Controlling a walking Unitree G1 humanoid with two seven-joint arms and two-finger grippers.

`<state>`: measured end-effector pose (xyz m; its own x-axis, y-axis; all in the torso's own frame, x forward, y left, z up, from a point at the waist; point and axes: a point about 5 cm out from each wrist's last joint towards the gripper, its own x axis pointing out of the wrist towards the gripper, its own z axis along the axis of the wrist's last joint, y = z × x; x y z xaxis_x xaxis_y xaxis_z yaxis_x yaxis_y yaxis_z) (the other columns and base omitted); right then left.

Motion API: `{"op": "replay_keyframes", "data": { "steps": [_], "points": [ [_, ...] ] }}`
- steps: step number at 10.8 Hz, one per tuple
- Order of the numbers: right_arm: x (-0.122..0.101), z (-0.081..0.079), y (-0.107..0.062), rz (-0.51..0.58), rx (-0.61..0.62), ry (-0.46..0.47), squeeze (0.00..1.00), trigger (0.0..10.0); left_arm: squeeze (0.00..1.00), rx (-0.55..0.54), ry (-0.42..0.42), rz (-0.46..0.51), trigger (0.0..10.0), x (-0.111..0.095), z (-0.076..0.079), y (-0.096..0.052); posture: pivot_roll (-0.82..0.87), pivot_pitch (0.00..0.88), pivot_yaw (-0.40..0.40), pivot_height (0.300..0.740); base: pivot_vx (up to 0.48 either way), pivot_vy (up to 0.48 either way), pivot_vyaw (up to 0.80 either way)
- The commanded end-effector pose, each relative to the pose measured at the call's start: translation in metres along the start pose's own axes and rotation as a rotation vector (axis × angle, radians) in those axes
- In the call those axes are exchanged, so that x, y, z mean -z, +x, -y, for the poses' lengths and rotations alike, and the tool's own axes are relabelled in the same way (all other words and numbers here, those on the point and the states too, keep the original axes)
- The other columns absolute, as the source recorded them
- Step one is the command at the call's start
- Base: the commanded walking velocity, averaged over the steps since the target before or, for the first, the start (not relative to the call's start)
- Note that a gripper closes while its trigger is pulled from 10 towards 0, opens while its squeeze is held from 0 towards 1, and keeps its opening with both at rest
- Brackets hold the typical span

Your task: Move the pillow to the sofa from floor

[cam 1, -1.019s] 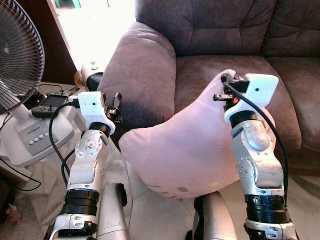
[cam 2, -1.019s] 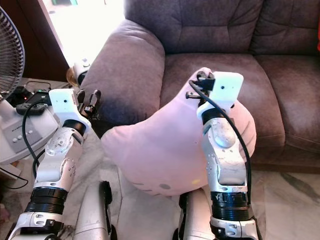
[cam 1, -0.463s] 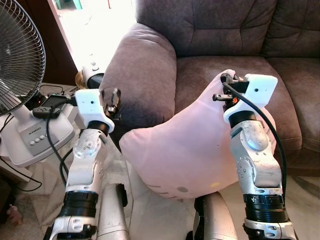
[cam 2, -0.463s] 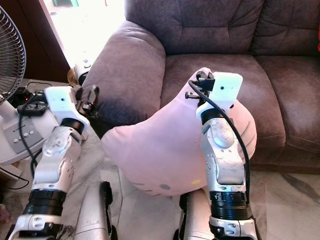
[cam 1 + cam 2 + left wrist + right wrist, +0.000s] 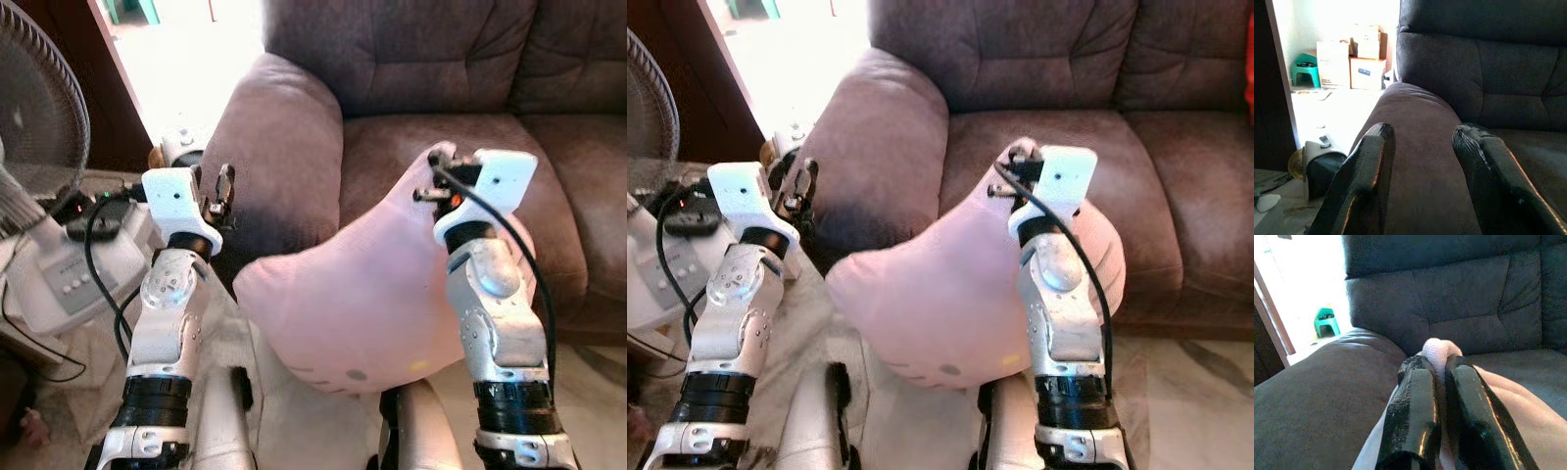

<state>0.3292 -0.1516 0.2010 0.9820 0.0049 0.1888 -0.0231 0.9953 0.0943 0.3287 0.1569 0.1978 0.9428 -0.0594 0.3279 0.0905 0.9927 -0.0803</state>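
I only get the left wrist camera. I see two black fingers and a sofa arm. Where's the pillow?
Observer: The pink pillow hangs in the right pincer, which pinches a corner of it.
Operator: Is it on the sofa?
Observer: No. Its top leans over the seat cushion, its bottom hangs down in front.
Operator: Anything beside me?
Observer: A white fan stands to the robot's left.

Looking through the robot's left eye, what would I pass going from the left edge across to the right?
Standing fan → left gripper, its fingers open → sofa armrest → pink pillow → right gripper, its fingers pinching the pillow's top corner → sofa seat cushion.
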Motion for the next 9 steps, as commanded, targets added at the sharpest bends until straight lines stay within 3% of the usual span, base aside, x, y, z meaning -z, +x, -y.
{"op": "replay_keyframes", "data": {
  "steps": [1, 4, 9],
  "points": [
    [-0.0264, -0.0037, 0.0026, 0.132, -0.010, 0.005, 0.00, 10.0, 0.00, 0.004, 0.011, 0.035, 10.0, -0.0074, 0.0006, 0.0015, 0.09, 0.057, -0.010, 0.623, 0.000, 0.000, 0.00],
    [-0.0265, -0.0050, 0.0034, 0.134, -0.014, 0.010, 0.00, 10.0, 0.00, 0.006, 0.013, 0.034, 10.0, -0.0082, 0.0003, 0.0019, 0.09, 0.061, -0.010, 0.670, 0.000, 0.000, 0.00],
    [-0.0281, -0.0049, 0.0050, 0.141, -0.018, 0.017, 0.00, 10.0, 0.00, 0.006, 0.013, 0.026, 10.0, -0.0064, 0.0017, 0.0018, 0.09, 0.067, -0.018, 0.670, 0.000, 0.000, 0.00]
  ]
}}
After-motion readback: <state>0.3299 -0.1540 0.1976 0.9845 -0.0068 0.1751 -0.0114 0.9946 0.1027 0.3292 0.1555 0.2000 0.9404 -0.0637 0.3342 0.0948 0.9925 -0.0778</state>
